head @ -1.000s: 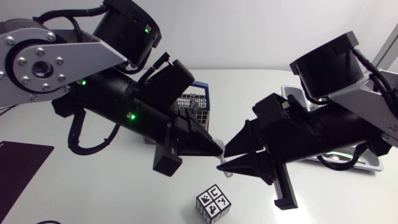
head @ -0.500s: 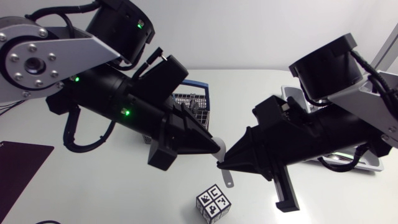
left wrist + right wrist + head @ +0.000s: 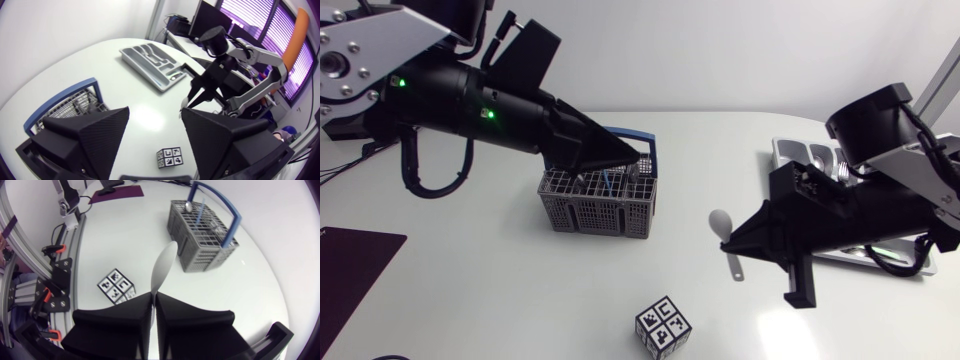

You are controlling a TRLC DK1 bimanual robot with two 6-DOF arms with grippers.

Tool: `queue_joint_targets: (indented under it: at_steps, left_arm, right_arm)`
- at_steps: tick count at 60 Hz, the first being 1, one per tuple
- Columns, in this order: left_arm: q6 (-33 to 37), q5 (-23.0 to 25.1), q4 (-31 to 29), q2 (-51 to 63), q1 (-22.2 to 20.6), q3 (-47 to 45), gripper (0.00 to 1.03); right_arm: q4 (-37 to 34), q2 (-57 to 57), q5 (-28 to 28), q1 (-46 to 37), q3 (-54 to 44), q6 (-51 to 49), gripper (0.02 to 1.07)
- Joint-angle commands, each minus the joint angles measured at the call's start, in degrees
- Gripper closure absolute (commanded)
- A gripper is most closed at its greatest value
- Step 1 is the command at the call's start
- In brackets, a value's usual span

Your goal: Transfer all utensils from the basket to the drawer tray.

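One spoon [image 3: 720, 224]: our right gripper [image 3: 740, 245] clamps the handle, bowl free for the tray [image 3: 782, 150] drop.
Left gripper [image 3: 642, 158]: spread open over basket [image 3: 595, 207], for next pick, we judge.

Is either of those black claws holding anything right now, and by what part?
The right gripper holds a spoon by its handle, bowl sticking out ahead. The left gripper is open and empty.

Left arm [image 3: 470, 100]: matte black body, screw-dotted silver-grey link [image 3: 370, 40], tiny green lights [image 3: 490, 113], loopy black cables [image 3: 408, 170]. Right arm [image 3: 850, 205]: fat round black joint [image 3: 870, 120], silver-grey link [image 3: 920, 175]. Left gripper [image 3: 155, 111] and right gripper [image 3: 153, 295] are plain black wedges.
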Motion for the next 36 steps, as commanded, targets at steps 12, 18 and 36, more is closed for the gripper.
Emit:
queue_joint_targets:
  at_steps: [12, 18, 36]
  left_arm:
    - [2.5, -10.0, 0.2, 2.3, 5.9, -2.0, 0.28]
    - [3.2, -12.0, 0.2, 3.2, 7.6, -2.9, 0.28]
    - [2.4, -16.4, 0.2, 6.8, 10.5, -4.7, 0.28]
  right_arm:
    - [0.8, 0.2, 9.1, -16.8, -3.2, -12.8, 1.01]
    - [4.3, 0.5, 13.2, -22.7, -4.6, -16.7, 1.01]
    - [19.8, 10.1, 18.6, -41.2, -7.1, -28.5, 1.01]
